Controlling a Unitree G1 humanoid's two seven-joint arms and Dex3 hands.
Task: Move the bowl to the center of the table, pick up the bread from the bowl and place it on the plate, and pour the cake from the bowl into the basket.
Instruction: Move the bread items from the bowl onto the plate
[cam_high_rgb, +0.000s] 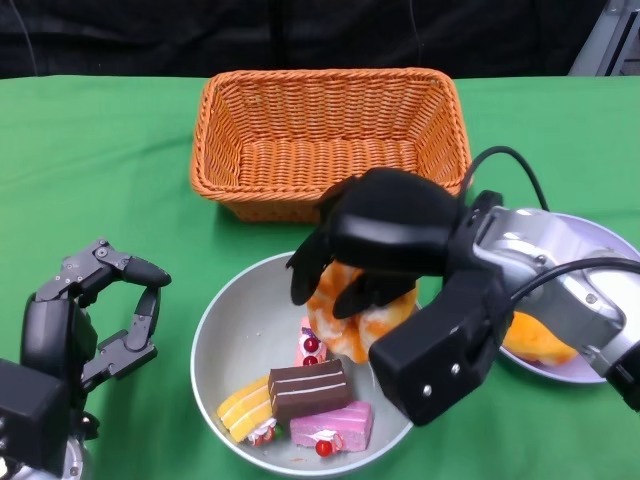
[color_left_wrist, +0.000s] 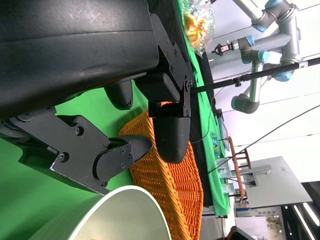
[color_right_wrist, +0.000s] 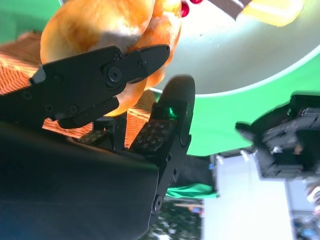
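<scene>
The grey bowl (cam_high_rgb: 238, 318) sits near the table's front middle, with the orange bread (cam_high_rgb: 345, 325) at its far right side. Beside the bread lie a chocolate cake slice (cam_high_rgb: 308, 388), a pink one (cam_high_rgb: 332, 425), a yellow one (cam_high_rgb: 245, 408) and a small cherry-topped piece (cam_high_rgb: 310, 345). My right hand (cam_high_rgb: 385, 240) covers the bread from above, its fingers curled around it. In the right wrist view a finger (color_right_wrist: 100, 80) lies across the bread (color_right_wrist: 95, 25) over the bowl (color_right_wrist: 240, 55). My left hand (cam_high_rgb: 100, 310) hangs left of the bowl, fingertips nearly together, holding nothing.
The orange wicker basket (cam_high_rgb: 330, 140) stands just behind the bowl; its weave (color_left_wrist: 170, 190) shows past my left fingers (color_left_wrist: 125, 150). A pale plate (cam_high_rgb: 590, 235) at the right carries another orange bread (cam_high_rgb: 535, 340), partly hidden by my right forearm. Green cloth covers the table.
</scene>
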